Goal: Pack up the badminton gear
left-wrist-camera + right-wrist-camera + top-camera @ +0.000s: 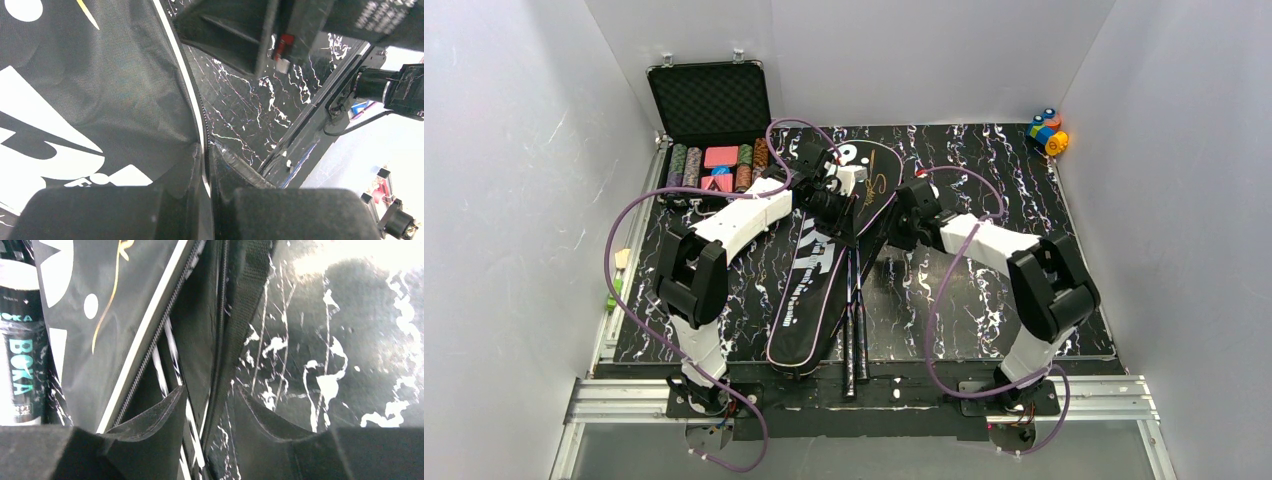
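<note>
The black racket bag lies slantwise on the mat, with two racket handles sticking out of its open right side. My left gripper is over the bag's wide part. In the left wrist view it is shut on the bag's white-piped zipper edge. My right gripper is at the bag's right side. In the right wrist view it stands open astride the bag's lower edge. A striped racket frame shows inside the unzipped gap. A dark tube with teal lettering lies beyond the bag.
An open black case of poker chips stands at the back left. Colourful toy blocks sit at the back right corner. The right arm's body is close beside the left gripper. White walls enclose the marbled mat.
</note>
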You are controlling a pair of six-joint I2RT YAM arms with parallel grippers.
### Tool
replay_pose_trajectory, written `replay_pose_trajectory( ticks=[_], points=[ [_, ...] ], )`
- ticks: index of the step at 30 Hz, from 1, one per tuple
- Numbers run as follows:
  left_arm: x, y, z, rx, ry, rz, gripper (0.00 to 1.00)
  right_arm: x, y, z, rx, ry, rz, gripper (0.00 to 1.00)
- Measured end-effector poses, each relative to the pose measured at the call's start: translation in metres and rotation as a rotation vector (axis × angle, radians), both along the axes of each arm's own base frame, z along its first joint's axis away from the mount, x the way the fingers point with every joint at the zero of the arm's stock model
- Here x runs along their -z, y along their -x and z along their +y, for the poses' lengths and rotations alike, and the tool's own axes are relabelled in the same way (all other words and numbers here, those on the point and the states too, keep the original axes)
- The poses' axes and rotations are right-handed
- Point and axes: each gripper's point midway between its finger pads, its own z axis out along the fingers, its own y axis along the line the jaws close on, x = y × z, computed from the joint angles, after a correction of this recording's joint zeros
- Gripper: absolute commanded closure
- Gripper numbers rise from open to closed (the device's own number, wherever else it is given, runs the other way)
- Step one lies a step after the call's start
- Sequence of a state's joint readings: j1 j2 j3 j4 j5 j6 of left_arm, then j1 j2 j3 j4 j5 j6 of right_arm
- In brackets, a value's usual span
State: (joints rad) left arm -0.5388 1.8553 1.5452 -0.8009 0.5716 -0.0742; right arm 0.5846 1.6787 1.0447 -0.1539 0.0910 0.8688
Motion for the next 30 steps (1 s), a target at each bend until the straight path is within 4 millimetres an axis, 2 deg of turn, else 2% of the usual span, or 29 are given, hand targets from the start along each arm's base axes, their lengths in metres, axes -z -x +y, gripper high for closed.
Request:
replay_pose_trajectory(
  ticks=[7, 15, 19, 24, 30],
  points=[
    [0.000, 0.001, 0.000, 0.003, 0.004, 0.005, 1.00, 0.018, -0.022, 0.001, 0.032, -0.018, 0.042, 0.52],
    [0.001, 0.005, 0.000, 0.008, 0.008, 0.015, 1.00, 0.035, -0.026, 0.004, 0.032, -0.015, 0.081, 0.55],
    [0.001, 0.005, 0.000, 0.009, 0.009, 0.016, 1.00, 0.038, -0.026, 0.007, 0.025, -0.024, 0.095, 0.63],
    [0.001, 0.005, 0.000, 0.009, 0.009, 0.016, 1.00, 0.038, -0.030, 0.011, 0.028, -0.036, 0.095, 0.78],
    [0.002, 0.006, 0.000, 0.012, 0.009, 0.018, 1.00, 0.046, -0.030, 0.014, 0.027, -0.043, 0.109, 0.82]
  ],
)
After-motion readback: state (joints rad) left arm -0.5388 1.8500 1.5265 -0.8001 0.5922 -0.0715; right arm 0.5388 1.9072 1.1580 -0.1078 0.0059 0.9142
